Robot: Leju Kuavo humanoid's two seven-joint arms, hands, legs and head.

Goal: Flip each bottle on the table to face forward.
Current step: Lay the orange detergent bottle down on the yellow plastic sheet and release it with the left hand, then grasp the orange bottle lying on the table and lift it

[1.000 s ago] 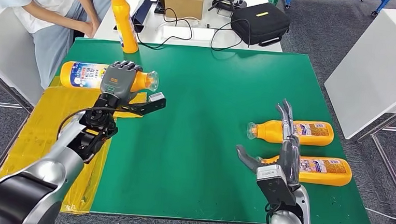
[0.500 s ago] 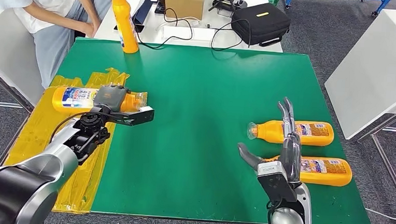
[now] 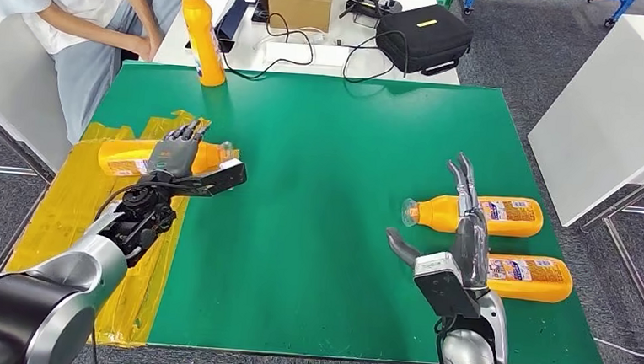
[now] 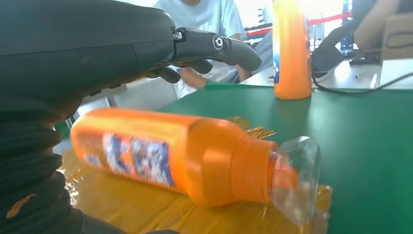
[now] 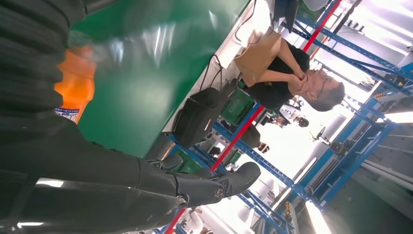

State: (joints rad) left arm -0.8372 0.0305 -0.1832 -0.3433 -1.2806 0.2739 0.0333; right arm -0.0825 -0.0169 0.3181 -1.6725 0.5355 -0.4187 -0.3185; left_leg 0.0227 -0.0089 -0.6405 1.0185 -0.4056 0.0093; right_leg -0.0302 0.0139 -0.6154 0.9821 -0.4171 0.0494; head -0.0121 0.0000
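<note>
Glossy orange plastic bottle laid on crinkled yellow sheet, left hand spread above it, right hand opened empty over green tabletop

Beyond the green table we see a white desk holding a cardboard box and black bag; a person sits beside it.

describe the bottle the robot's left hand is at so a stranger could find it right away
On the green table, look to the yellow sheet along its left edge. The orange bottle lies on its side there, under the left hand. It is the one lying bottle on yellow; the other two lie on green.
</note>
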